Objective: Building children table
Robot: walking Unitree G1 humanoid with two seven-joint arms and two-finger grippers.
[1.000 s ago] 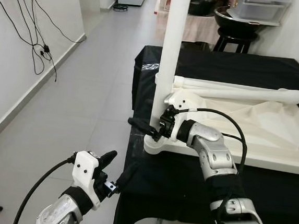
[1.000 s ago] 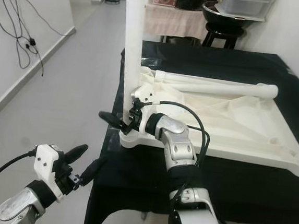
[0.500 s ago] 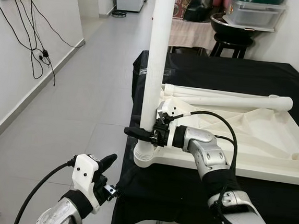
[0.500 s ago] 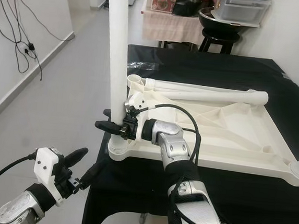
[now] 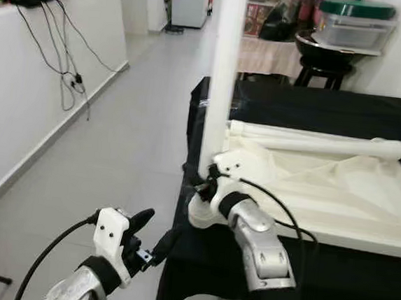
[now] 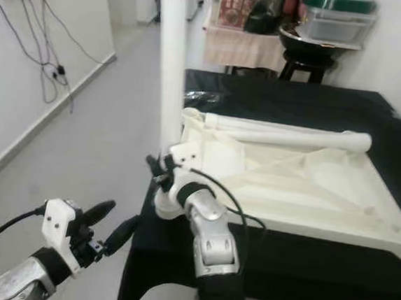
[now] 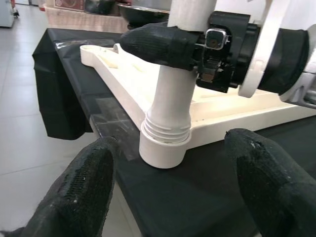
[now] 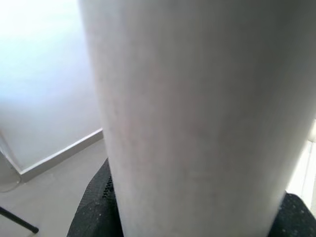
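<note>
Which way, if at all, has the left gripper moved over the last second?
No. The left gripper still hovers, fingers open, at the black table's near-left edge, short of the upright leg.

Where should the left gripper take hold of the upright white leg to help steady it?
Probably the bare shaft of the upright white leg, above the right gripper that clamps it low down. Come from the floor side, fingers level: the tabletop blocks the other side, and the round shaft suits a straddling grip.
</note>
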